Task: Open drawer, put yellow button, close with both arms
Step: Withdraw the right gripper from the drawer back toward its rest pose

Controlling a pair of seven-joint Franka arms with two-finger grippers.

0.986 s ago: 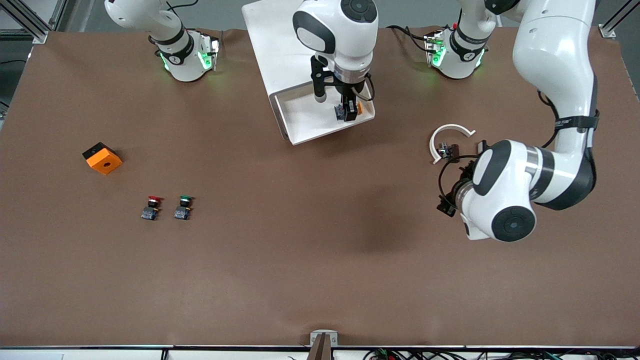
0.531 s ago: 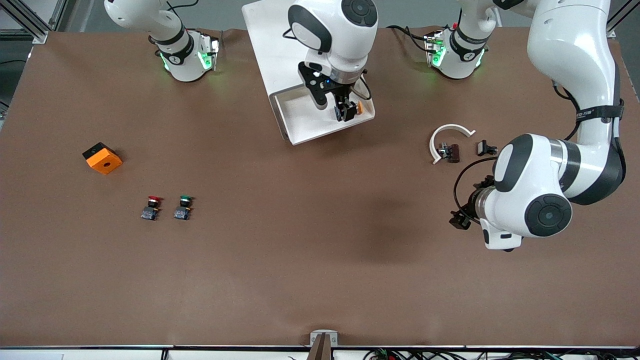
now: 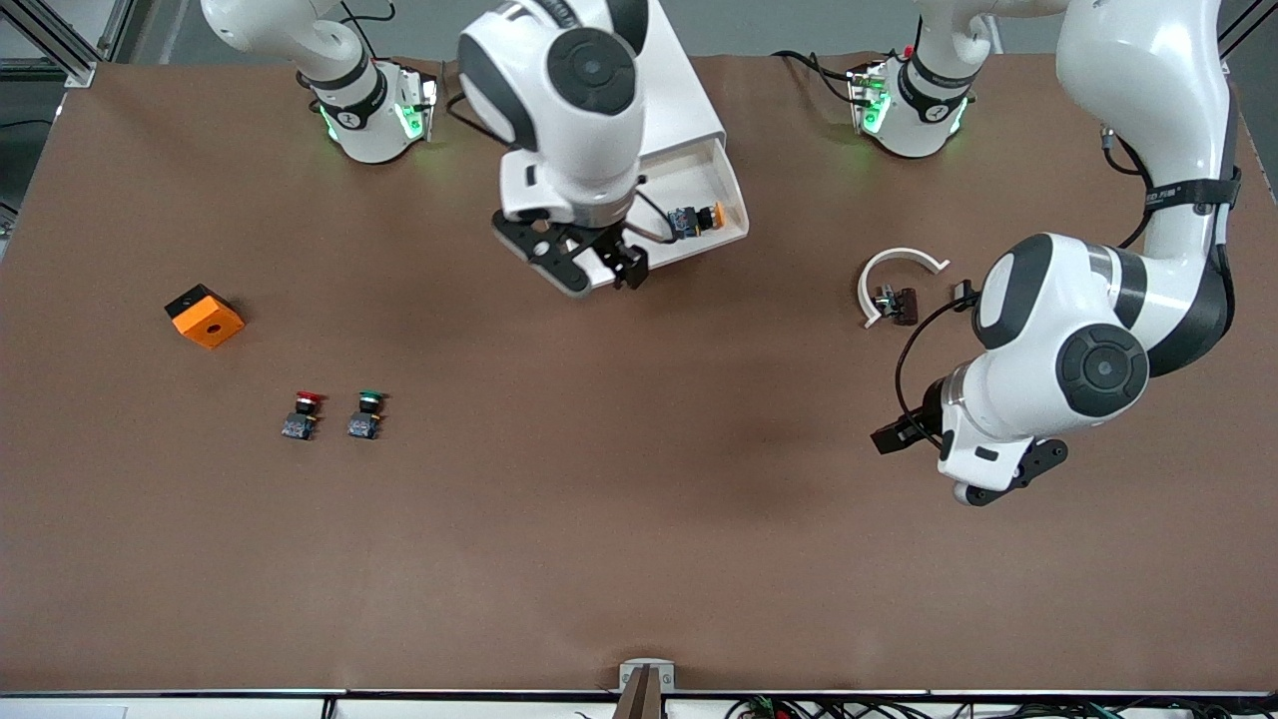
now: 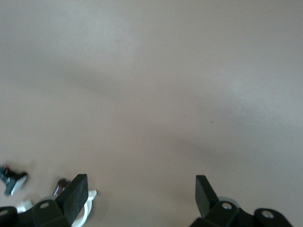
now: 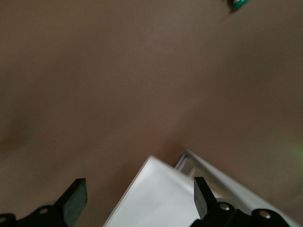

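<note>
A brown bench seen from above. At upper centre of the frame a white cabinet's top drawer (image 3: 699, 228) stands pulled out, and the yellow button (image 3: 696, 219) lies on its side inside it, touching nothing else. The right claw (image 3: 597, 268), open and empty, hangs over the drawer's front edge, moving away to the left. The left claw (image 3: 963, 461), also open and empty, hovers over bare bench at lower right, well apart from the drawer.
</note>
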